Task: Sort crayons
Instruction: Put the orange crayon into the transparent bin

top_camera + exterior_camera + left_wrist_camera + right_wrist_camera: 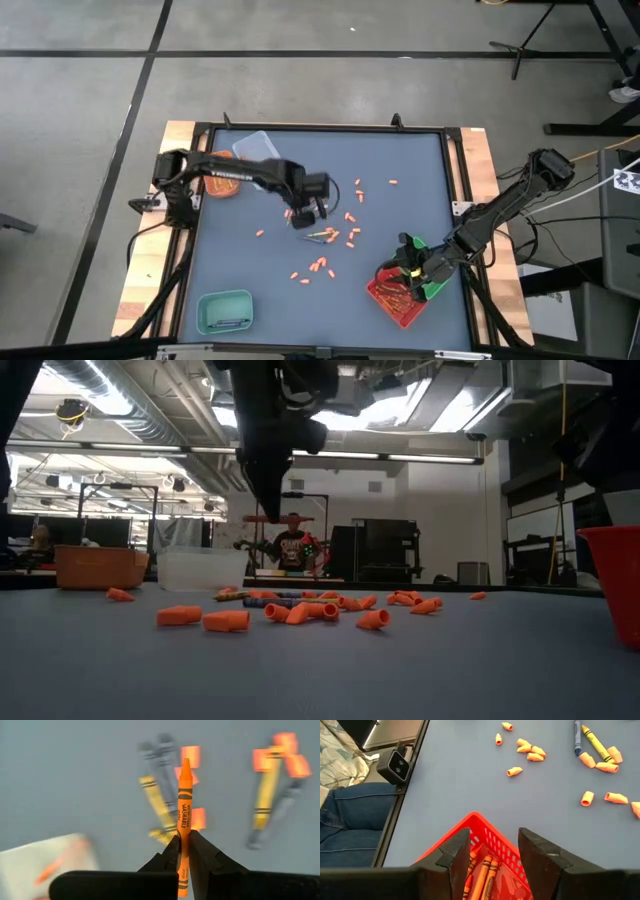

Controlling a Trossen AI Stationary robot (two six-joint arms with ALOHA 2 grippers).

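My left gripper (305,218) hangs over the middle of the blue mat, shut on an orange crayon (184,800). Below it lie yellow and blue crayons (322,236) and several short orange stubs (318,268), flat on the mat. My right gripper (492,855) stands open at the near right, over the red tray (395,295). Orange crayons (485,875) lie in that tray, and its far corner shows between the two fingers. My left gripper pinches the orange crayon's wrapped shaft (183,842) between its two fingers, toward the blunt end. The fingers point steeply down and the crayon lies level across them. Its pointed tip (186,764) juts out beyond them, clear of the mat. My right gripper: whether its fingers touch the red tray, I cannot tell.
An orange tray (222,185) and a clear tray (255,147) stand at the far left. A teal tray (225,312) sits at the near left, and a green piece (430,285) lies beside the red tray. More orange stubs (360,190) are scattered mid-mat. A seated person's legs (350,820) show beyond the table's edge.
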